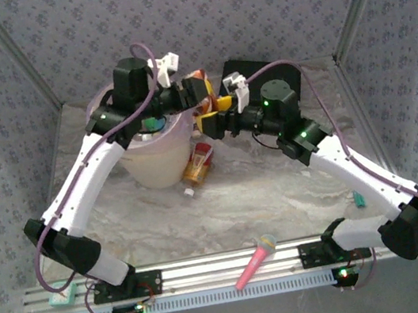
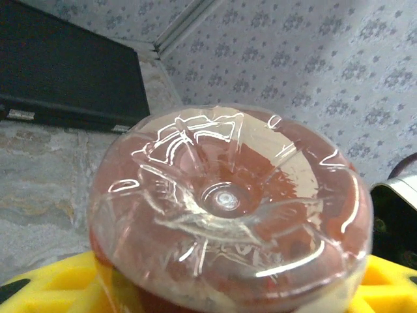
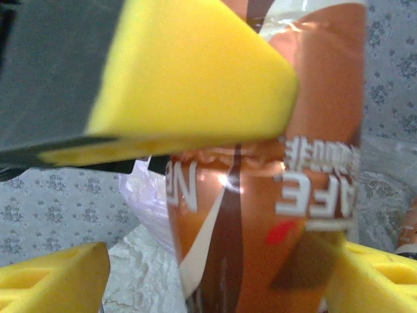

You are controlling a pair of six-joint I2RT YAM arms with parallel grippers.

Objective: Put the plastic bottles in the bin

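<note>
Plastic bottle (image 2: pixel 228 202), brown-labelled, petal-based, in grip of left end effector (image 2: pixel 221 290); right end effector (image 3: pixel 221 261) wide open.

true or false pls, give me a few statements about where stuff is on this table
1. A pink toy microphone lies near the front edge of the table: true.
2. The black case sits inside the bin: false, it lies flat on the table, outside the bin.
3. A loose bottle lies on its side beside the bin: true.
4. The close-up bottle in the wrist views is green: false, it is brown.
</note>
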